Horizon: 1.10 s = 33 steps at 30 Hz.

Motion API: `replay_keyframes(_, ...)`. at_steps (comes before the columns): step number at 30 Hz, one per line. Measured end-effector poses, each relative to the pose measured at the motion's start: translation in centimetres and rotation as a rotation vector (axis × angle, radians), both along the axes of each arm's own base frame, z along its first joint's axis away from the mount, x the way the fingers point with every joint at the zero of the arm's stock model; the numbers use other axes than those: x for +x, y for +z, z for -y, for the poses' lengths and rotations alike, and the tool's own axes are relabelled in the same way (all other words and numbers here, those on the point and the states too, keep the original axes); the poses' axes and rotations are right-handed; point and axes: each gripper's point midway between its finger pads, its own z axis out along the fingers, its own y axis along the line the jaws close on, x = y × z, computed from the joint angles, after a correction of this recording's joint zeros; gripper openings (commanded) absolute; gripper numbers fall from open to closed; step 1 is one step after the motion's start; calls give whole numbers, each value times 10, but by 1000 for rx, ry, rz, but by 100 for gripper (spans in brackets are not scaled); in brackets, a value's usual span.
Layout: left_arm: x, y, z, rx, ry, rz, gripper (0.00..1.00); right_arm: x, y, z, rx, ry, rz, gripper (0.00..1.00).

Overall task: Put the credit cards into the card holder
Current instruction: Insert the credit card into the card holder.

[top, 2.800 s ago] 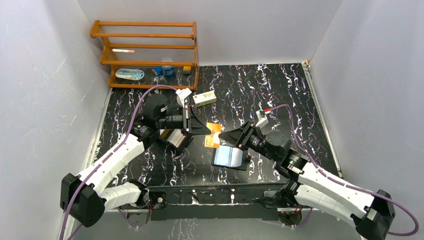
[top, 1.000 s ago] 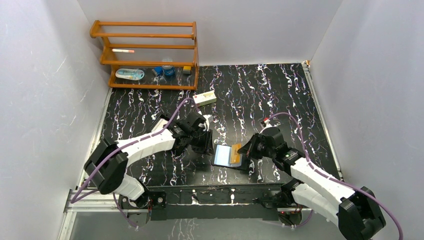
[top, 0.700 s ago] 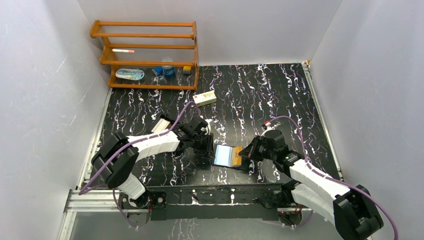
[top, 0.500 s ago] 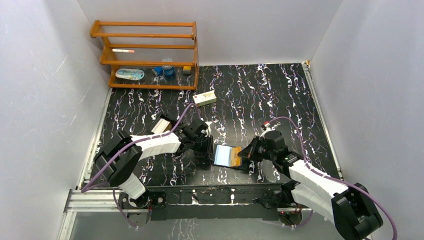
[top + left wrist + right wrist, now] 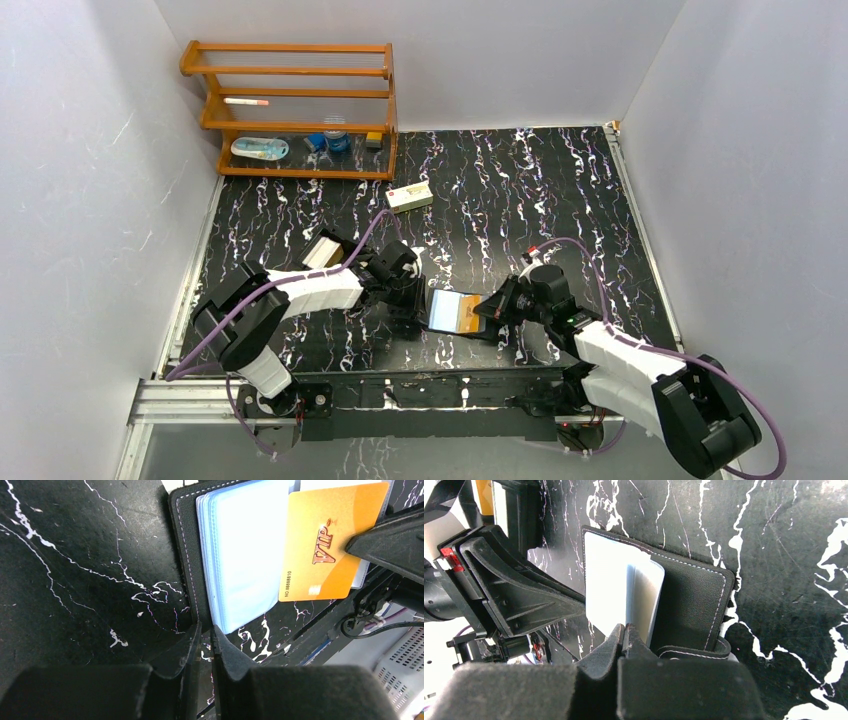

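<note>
The card holder (image 5: 447, 310) lies open on the black marbled table, its pale blue sleeves facing up (image 5: 240, 555). An orange credit card (image 5: 325, 545) marked VIP lies over the sleeves on the right side (image 5: 470, 314). My right gripper (image 5: 489, 309) is shut on that card's edge, and in the right wrist view (image 5: 626, 627) the jaws meet over the sleeves. My left gripper (image 5: 417, 303) has its jaws nearly together on the corner of the holder's black cover (image 5: 205, 630). A pale stack of credit cards (image 5: 322, 250) shows behind the left arm.
A wooden rack (image 5: 290, 110) with small items stands at the back left. A cream carton (image 5: 410, 196) lies just in front of it. The metal rail (image 5: 430, 385) with the arm bases runs along the near edge. White walls close in three sides.
My left gripper has slid in against the holder's left edge and narrowed its jaws. The right gripper has kept the orange card over the sleeves, shifting only slightly.
</note>
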Motion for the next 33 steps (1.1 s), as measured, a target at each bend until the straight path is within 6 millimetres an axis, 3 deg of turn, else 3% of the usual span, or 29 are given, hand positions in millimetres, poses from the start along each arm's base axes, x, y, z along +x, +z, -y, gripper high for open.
replay_keyframes(33, -2, -2, 4, -1, 13, 15, 14, 7, -9, -4, 37, 27, 34, 2)
